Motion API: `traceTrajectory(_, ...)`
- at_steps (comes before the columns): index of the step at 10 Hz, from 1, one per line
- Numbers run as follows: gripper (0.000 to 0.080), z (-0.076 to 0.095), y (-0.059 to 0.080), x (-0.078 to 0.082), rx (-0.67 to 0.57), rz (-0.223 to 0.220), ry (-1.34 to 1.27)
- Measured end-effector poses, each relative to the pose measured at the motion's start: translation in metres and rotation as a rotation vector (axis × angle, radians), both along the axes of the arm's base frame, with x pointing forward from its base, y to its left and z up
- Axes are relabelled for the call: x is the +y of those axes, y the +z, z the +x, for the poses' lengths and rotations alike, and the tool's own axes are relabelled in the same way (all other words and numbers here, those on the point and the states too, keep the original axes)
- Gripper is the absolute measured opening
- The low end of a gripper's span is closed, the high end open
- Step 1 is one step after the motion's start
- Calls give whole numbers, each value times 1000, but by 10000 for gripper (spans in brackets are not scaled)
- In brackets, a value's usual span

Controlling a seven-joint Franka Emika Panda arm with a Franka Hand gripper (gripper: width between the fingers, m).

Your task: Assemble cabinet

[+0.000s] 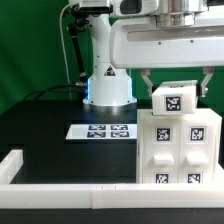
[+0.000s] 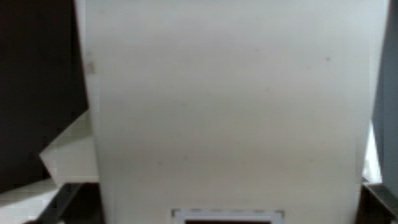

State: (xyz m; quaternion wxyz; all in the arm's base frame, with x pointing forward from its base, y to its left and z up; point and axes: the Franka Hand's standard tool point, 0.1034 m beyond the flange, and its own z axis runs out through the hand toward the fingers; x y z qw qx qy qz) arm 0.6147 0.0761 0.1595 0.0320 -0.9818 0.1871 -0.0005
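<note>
The cabinet [image 1: 180, 145] is cropped at 5 o'clock; the hand [image 1: 176, 89] is closed on its top block [image 1: 174, 100].

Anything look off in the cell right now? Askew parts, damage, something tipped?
Nothing stands out. The cabinet stands upright at the exterior view's right, with a small tagged block on top, flanked by the end effector. The marker board lies flat. No visible damage; whether the block sits flush is unclear.
</note>
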Motion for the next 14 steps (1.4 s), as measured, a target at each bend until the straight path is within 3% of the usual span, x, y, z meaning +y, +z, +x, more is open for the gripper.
traceTrajectory(5,558,0,-1,7,-39,16,-350)
traceTrajectory(7,558,1,0,7,-29,43,-508)
traceTrajectory(14,558,1,-1,10,-5,62,-856)
